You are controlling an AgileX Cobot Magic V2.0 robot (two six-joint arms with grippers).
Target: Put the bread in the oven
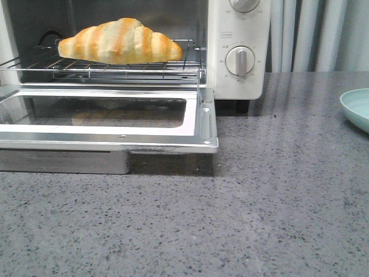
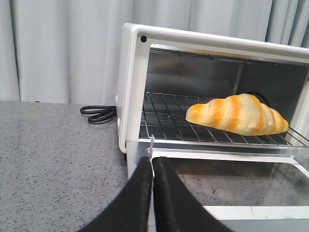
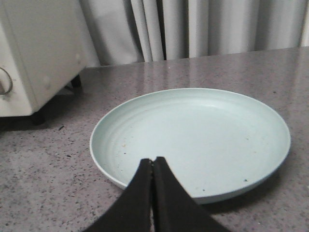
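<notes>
The oven stands at the back left of the grey table, its door folded down flat toward the camera. One oven is present; the front view cuts off its top and left side, and only two dials show, the upper one partly cropped. Inside, one wire rack spans the cavity.

One bread lies on the rack, fully inside the cavity, long axis running side to side. In the left wrist view the bread sits toward the far side of the rack from the camera, beyond the left gripper, which is apart from it, at the near corner of the open door. The fingers are pressed together with nothing between them.

One pale green plate rests on the table to the right of the oven; the front view shows only its edge. The right gripper is over the plate's near rim, fingers closed together and holding nothing, well apart from the bread.

A coiled black cord lies on the table beside the oven's outer wall. Grey curtains hang behind the table.
</notes>
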